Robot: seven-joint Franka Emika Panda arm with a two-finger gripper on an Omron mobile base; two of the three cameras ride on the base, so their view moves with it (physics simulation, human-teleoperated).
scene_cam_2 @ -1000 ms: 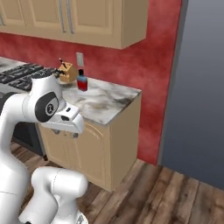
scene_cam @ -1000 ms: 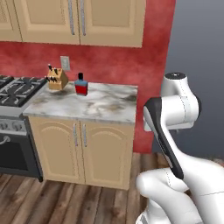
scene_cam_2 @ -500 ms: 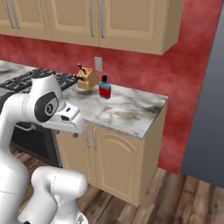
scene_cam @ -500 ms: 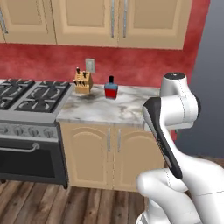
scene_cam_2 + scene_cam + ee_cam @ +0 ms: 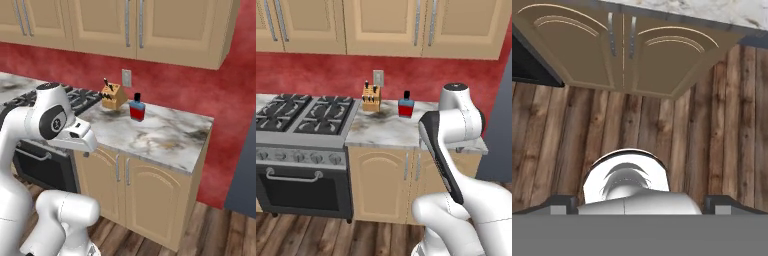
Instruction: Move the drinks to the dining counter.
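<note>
Standing on worktop (image 5: 391, 131), bottle (image 5: 405, 105), far from claw (image 5: 640, 202)

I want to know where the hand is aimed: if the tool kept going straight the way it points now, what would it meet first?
Probably the dark wooden plank floor in front of the beige cabinet doors. The open tool points down at it, with nothing seen in between, though depth is hard to judge.

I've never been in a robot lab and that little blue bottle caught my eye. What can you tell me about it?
The blue bottle is squat and flask-shaped, with a red label across its front and a small black cap. It looks like smooth glass or plastic. It stands upright and capped on the marbled worktop, near the red back wall, just beside the wooden knife block but apart from it. Only the worktop touches it.
</note>
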